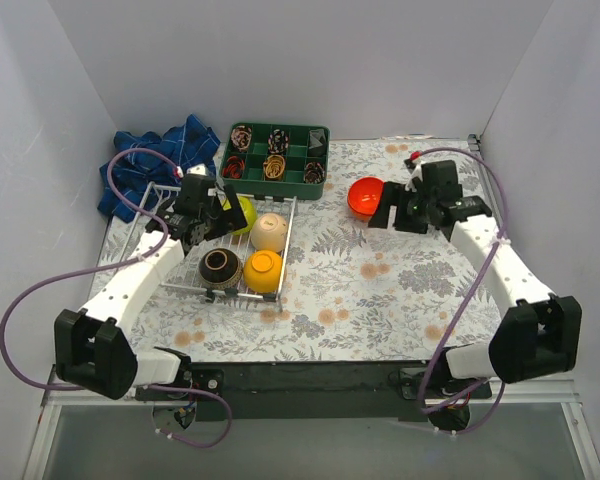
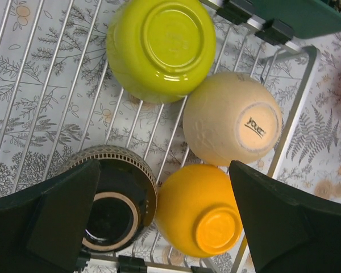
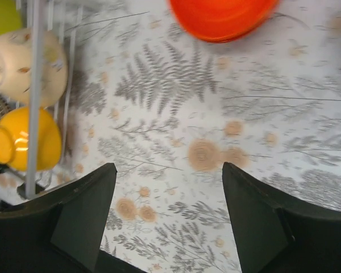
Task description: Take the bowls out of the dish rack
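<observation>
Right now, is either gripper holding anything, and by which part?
Nothing held. Left gripper hangs open over the bowls in the white wire dish rack; right gripper is open, clear of the round glossy orange-red bowl.

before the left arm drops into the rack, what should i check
1. Open, empty left gripper: ok.
2. Centred on one bowl: not ok; it straddles the dark brown bowl and the yellow bowl.
3. Finger room: not ok; the yellow bowl looks tight against the beige bowl.
4. Bowls waiting in the dish rack: ok, four, counting the lime green bowl.
5. Open right gripper away from the rack: ok, over the table by the red bowl.
</observation>
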Action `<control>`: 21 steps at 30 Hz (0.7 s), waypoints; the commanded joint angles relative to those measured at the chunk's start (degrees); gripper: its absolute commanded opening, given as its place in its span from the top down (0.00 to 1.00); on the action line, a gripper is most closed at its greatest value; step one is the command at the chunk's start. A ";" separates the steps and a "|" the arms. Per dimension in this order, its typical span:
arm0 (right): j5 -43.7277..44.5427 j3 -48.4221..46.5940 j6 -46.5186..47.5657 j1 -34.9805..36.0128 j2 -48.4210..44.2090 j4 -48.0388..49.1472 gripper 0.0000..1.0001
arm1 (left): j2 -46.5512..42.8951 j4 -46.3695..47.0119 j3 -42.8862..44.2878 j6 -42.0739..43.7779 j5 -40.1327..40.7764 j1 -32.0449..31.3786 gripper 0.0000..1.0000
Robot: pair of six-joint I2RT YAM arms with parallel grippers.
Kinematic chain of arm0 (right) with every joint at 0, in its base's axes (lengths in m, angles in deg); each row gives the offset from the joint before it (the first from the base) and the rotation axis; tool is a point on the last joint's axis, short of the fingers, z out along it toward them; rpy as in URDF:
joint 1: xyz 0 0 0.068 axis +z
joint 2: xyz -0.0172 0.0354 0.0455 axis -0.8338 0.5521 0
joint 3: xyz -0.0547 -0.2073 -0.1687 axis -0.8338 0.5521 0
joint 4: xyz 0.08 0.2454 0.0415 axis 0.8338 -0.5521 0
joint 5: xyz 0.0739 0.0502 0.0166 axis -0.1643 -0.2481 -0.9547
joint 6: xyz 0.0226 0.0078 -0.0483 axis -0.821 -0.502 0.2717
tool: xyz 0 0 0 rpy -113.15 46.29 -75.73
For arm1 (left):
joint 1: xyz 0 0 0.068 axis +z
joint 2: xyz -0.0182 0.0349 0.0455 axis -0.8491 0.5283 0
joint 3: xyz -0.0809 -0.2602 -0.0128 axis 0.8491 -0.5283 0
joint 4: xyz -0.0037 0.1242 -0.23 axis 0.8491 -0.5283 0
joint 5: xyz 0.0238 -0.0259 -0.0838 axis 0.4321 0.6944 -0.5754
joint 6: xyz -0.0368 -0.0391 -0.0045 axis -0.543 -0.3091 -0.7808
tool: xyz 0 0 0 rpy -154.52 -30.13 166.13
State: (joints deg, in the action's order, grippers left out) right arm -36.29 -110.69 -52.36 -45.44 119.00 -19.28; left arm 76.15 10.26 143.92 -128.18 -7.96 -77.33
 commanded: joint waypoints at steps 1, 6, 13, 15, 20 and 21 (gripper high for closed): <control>-5.50 6.36 -4.12 5.99 -7.02 9.68 0.16 | 2.92 4.39 2.82 -1.54 -2.16 3.49 0.02; -7.26 13.41 -6.76 11.45 -11.60 13.74 0.15 | 8.54 6.76 5.19 -1.98 -3.82 7.52 0.02; -8.23 16.49 -6.15 12.77 -16.52 14.63 0.13 | 15.14 10.45 6.25 -4.35 -11.98 12.98 0.02; -7.96 17.19 -5.63 12.77 -17.49 14.71 0.13 | 16.54 12.21 5.99 -4.70 -15.67 14.47 0.02; -8.05 17.89 -5.36 12.77 -18.82 14.10 0.12 | 19.53 13.18 6.86 -4.27 -20.17 15.80 0.02; -8.40 17.90 -5.27 12.68 -18.82 14.10 0.12 | 20.06 13.53 6.69 -4.18 -20.18 15.97 0.02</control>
State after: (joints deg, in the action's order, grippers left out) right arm -43.57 -93.71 -58.09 -32.83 101.19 -7.46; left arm 95.65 21.48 148.60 -132.61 -23.17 -61.82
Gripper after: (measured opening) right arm 0.875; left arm 0.982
